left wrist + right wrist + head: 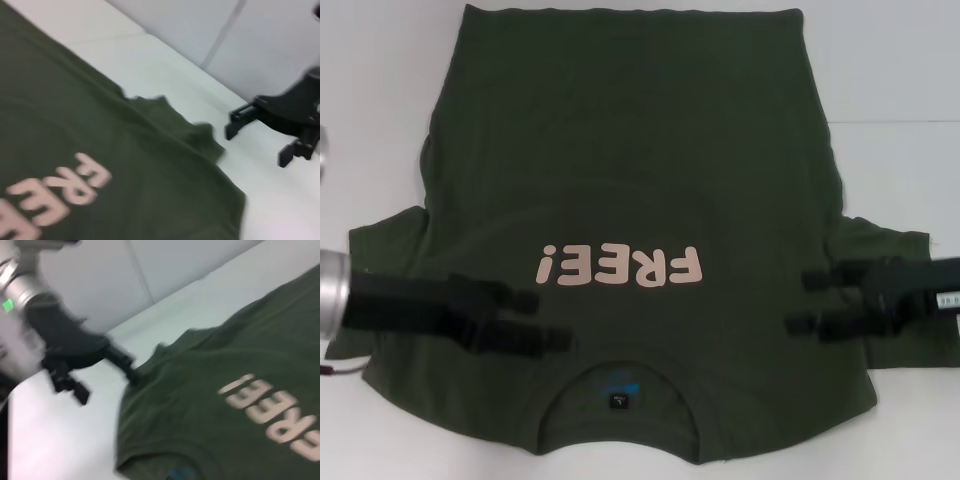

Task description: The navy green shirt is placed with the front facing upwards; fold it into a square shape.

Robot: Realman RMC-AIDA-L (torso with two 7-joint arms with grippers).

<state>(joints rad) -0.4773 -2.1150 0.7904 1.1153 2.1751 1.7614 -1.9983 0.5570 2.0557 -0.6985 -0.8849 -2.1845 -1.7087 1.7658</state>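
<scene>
The navy green shirt (620, 150) lies flat, front up, on the white table (890, 60), collar (620, 372) toward me and hem at the far side. Its pink "FREE!" lettering (618, 266) reads upside down from here. My left gripper (548, 320) hovers open over the shoulder area left of the collar, fingers pointing inward. Over the opposite shoulder near the sleeve, my right gripper (803, 300) is open too. Neither holds cloth. The left wrist view shows the shirt (75, 125) and the far right gripper (257, 142); the right wrist view shows the shirt (225, 440) and the left gripper (102, 380).
Both short sleeves spread out sideways, one at the left (380, 250) and one at the right (890, 250). A silver cylindrical part (323, 150) shows at the left edge. A seam (890, 122) crosses the table on the right.
</scene>
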